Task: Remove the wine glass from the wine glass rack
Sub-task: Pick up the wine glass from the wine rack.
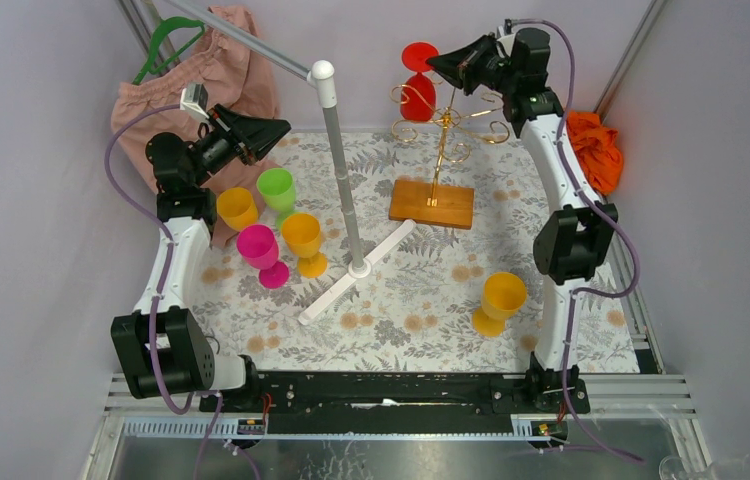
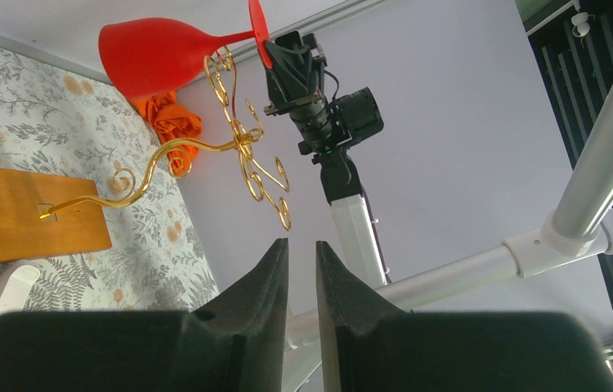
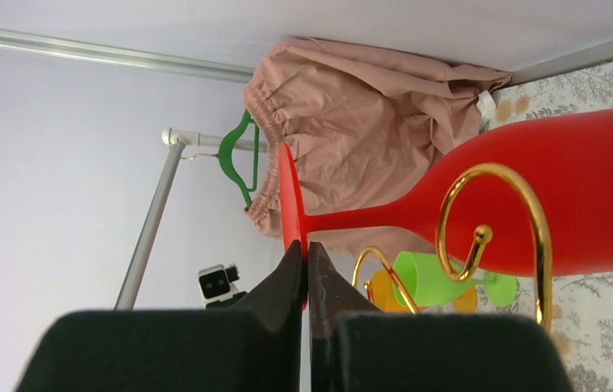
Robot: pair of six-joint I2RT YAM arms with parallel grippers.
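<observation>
A red wine glass (image 1: 418,97) is held upside down behind the gold wire wine glass rack (image 1: 443,120), whose wooden base (image 1: 432,203) lies at the back of the table. My right gripper (image 1: 435,63) is shut on the rim of the glass's round foot; in the right wrist view the gripper (image 3: 306,249) pinches the thin red disc, and the glass bowl (image 3: 548,188) lies behind a gold curl (image 3: 532,212). My left gripper (image 1: 284,128) is raised at the left, far from the rack. Its jaws (image 2: 302,245) stand nearly together with nothing between them.
A white-and-grey pole stand (image 1: 337,140) with a white cross foot (image 1: 356,270) stands mid-table. Yellow (image 1: 238,208), green (image 1: 276,187) and pink (image 1: 259,247) cups cluster at the left, and another yellow cup (image 1: 501,297) stands right. Pink cloth (image 1: 221,60) hangs back left; orange cloth (image 1: 596,145) lies right.
</observation>
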